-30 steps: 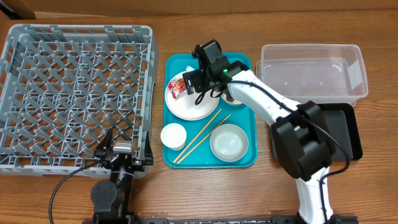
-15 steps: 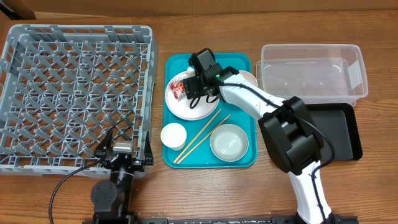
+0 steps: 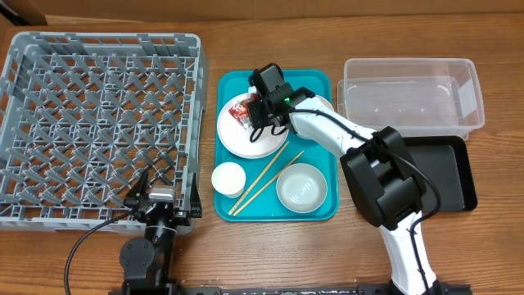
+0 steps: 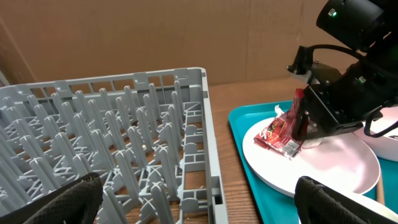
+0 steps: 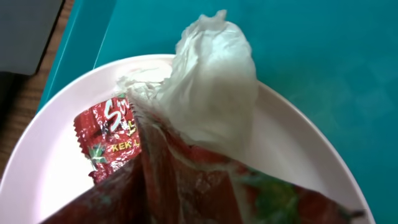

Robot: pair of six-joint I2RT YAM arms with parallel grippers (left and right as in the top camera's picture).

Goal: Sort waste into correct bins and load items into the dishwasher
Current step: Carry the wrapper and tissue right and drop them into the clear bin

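Observation:
A crinkled red snack wrapper (image 3: 240, 112) lies on the round white plate (image 3: 246, 138) on the teal tray. My right gripper (image 3: 252, 114) is down on the plate, shut on the wrapper's edge (image 4: 297, 118). In the right wrist view the wrapper (image 5: 112, 134) bunches up close to the lens, with the crumpled white tissue (image 5: 211, 87) just behind it on the plate (image 5: 43, 162). My left gripper (image 4: 199, 205) stands open by the near right corner of the grey dish rack (image 3: 196, 98), with nothing between its fingers.
The teal tray (image 3: 321, 156) also carries a pale bowl (image 3: 302, 187), a second bowl (image 3: 326, 105) partly under the right arm, a small white cup (image 3: 228, 179) and wooden chopsticks (image 3: 266, 179). A clear tub (image 3: 409, 62) and a black tray (image 3: 455, 172) stand at the right.
My right gripper moved down onto the plate, and its jaws closed on the red wrapper, which has bunched up. The left arm has not moved.

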